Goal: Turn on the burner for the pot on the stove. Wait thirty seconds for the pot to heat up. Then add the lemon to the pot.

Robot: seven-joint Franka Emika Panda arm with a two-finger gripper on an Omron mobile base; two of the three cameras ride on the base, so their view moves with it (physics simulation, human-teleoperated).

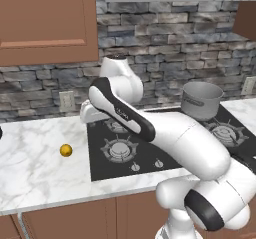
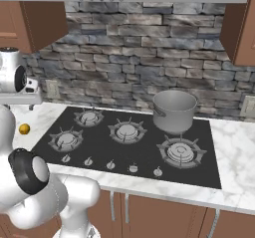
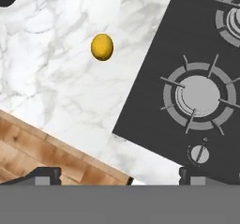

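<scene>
The lemon point(image 1: 66, 150) lies on the marble surface point(image 1: 35, 168), left of the stove point(image 2: 139, 147) and apart from it. The hand point(image 3: 119, 174) hovers above, fingers spread, empty. The pot point(image 2: 174, 111) sits on the back right burner.

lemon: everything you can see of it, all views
The lemon is a small, smooth yellow-orange ball, slightly oval in the hand view, with no visible stem or marks. It rests alone on the white marble counter, left of the stove and apart from its black edge. Nothing else touches it. In the right base view it sits just past the arm.
</scene>
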